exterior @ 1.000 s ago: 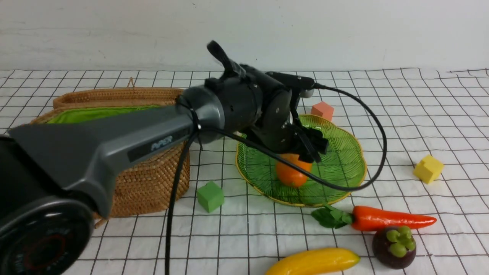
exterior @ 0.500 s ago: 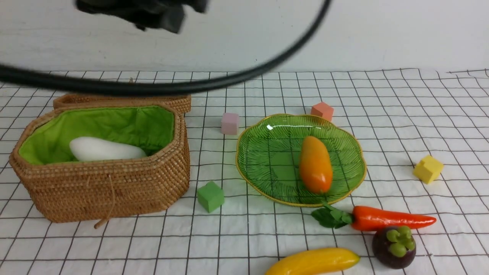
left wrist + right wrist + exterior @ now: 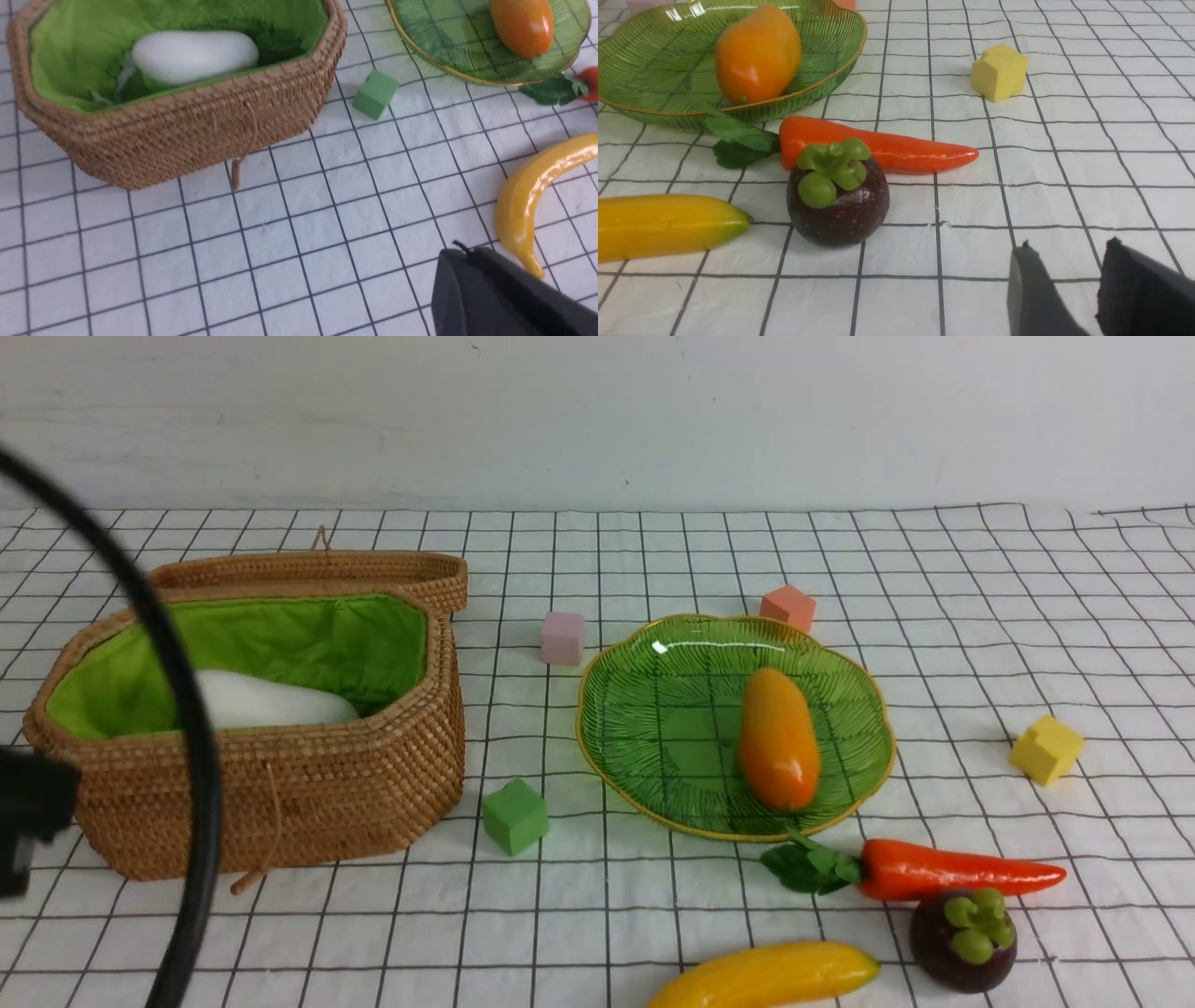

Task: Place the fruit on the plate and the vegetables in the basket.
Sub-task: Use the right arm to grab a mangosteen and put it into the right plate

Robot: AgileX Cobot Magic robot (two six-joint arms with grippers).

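Yellow banana (image 3: 766,975) lies nearest us on the bench (image 3: 653,560), glossy and curved. We judge that a narrow pinch could slide off it. Just past it the right claw (image 3: 1069,252) hangs low over the bench near the mangosteen (image 3: 963,941), parted, with nothing between its fingers.

The mangosteen sits just beside the carrot (image 3: 952,870); we cannot tell whether they touch. Risk: closing on either nudges the other, and the round one rolls. The carrot's leaves lie right at the rim of the plate (image 3: 644,709), so a careless lift may tug the dish.

The left claw (image 3: 472,266) is clenched on nothing. Its cable (image 3: 191,737) crosses our view of the basket (image 3: 280,793) but hangs well clear of the rim.

Looks:
- Mangosteen: dark purple, with a knobby green cap.
- Carrot: orange-red and shiny.
- Mango (image 3: 778,739): plump, resting inside the plate.
- White radish (image 3: 271,705): lying in the green-lined basket.
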